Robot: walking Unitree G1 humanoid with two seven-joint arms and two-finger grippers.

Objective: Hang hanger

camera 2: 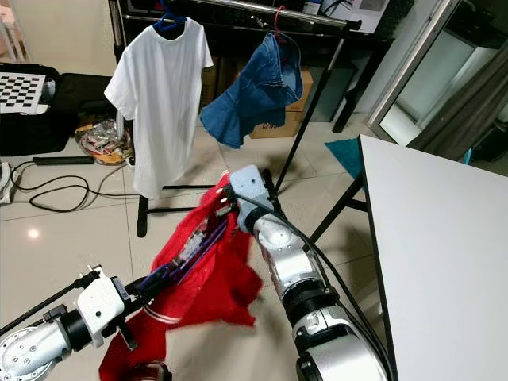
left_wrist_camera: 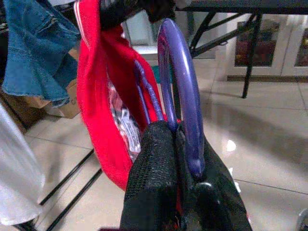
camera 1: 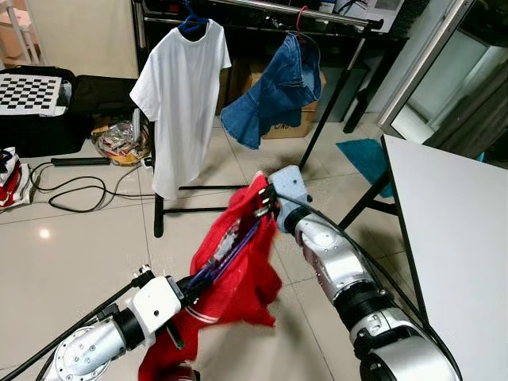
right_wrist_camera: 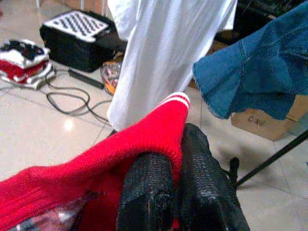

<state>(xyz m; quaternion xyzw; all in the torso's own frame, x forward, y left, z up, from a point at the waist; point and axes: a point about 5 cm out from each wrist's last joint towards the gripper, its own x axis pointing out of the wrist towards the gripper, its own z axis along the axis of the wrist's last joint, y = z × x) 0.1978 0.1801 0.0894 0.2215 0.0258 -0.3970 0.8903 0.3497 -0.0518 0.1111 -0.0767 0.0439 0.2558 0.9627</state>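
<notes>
While both arms reach forward over the tiled floor [camera 1: 71, 262], a red shirt [camera 1: 238, 278] on a purple hanger [left_wrist_camera: 180, 96] hangs between them, low and short of the rack [camera 1: 317, 16]. The left gripper [camera 1: 194, 284] has its fingers [left_wrist_camera: 154, 183] closed tight on the hanger's lower end, the hook curving up past them. The right gripper [camera 1: 266, 200] pinches the shirt's striped collar edge [right_wrist_camera: 175, 100] between nearly closed fingers [right_wrist_camera: 144, 187]; whether it also grips the hanger underneath seems likely but is hidden by cloth. On the rack behind hang a white tee [camera 1: 181, 95] and a denim piece [camera 1: 274, 91]. A white table [camera 1: 460, 238] stands at right.
</notes>
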